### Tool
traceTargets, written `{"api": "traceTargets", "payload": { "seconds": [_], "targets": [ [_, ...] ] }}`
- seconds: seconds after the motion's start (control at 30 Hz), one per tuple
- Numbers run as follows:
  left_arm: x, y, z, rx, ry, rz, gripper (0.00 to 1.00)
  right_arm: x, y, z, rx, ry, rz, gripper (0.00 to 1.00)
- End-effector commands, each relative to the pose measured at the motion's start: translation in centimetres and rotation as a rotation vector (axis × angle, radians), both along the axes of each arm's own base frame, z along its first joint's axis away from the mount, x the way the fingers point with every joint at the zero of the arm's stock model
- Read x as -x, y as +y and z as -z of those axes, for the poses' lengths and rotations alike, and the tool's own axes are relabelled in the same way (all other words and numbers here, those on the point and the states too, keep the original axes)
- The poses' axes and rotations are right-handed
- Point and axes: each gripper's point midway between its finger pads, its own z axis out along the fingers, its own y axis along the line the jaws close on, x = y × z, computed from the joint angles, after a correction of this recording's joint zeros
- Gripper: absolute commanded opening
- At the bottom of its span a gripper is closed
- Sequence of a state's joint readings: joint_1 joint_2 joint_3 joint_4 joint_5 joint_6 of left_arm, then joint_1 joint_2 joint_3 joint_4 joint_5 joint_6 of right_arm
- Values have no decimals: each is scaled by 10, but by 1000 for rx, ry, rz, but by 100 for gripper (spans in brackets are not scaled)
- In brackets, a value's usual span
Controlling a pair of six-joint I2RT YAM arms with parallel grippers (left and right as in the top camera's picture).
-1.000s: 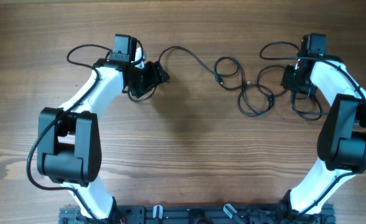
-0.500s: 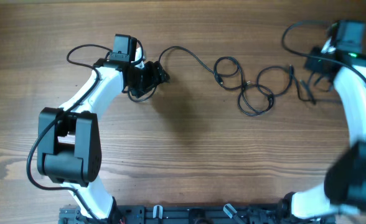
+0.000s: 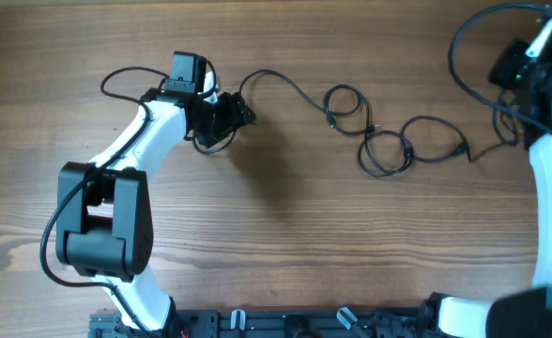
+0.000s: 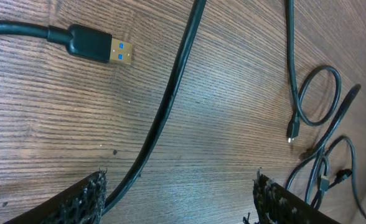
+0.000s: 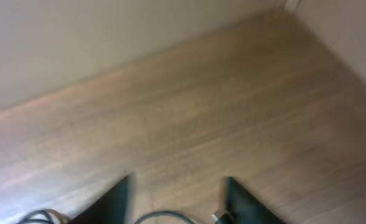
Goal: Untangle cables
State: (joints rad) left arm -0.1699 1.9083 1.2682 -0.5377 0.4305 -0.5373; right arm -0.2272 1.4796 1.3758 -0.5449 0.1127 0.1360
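The cables (image 3: 384,141) are thin black cords strung across the far half of the wooden table, with small loops in the middle and one plug end (image 3: 466,150) at the right. My left gripper (image 3: 231,115) rests at their left end. In the left wrist view it (image 4: 180,202) is open, and a cord (image 4: 170,99) runs between its fingers close to the left one. A gold-tipped USB plug (image 4: 99,48) lies ahead of it, with more loops (image 4: 320,93) to the right. My right gripper (image 3: 509,80) is raised at the far right and blurred. Its jaws (image 5: 178,199) stand open above a cord arc (image 5: 164,216).
Thick black robot wires (image 3: 464,38) loop behind the left arm (image 3: 126,80) and above the right arm. A pale wall (image 5: 108,37) rises beyond the table's far edge. A black rail (image 3: 304,324) runs along the front edge.
The right arm has swung right and back and lifted, drawing the right end of the cords out straighter. Its jaws have opened. The left arm has not moved.
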Motion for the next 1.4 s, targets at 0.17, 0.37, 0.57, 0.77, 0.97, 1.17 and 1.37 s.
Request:
{"api": "traceTargets", "payload": {
  "seconds": [0.17, 0.37, 0.57, 0.77, 0.97, 1.17, 1.37],
  "targets": [
    [-4, 1, -1, -12, -13, -1, 78, 2, 11, 148, -128, 408, -66, 100],
    [-4, 1, -1, -12, -13, -1, 78, 34, 18, 204, -189, 640, -61, 100],
    [-4, 1, -1, -12, -13, 0, 78, 54, 18, 189, -222, 735, -27, 100],
    [-5, 3, 0, -23, -15, -5, 78, 75, 19, 118, -254, 828, -9, 100],
    [-3, 16, 7, -102, -2, -33, 81, 62, 55, 87, -439, 736, -123, 100],
    [11, 18, 12, -114, 63, -29, 85, 58, 105, 84, -928, 698, 44, 100],
    [16, 19, 14, -118, 83, -29, 86, 85, 40, 101, -971, 671, 781, 100]
  ]
}}
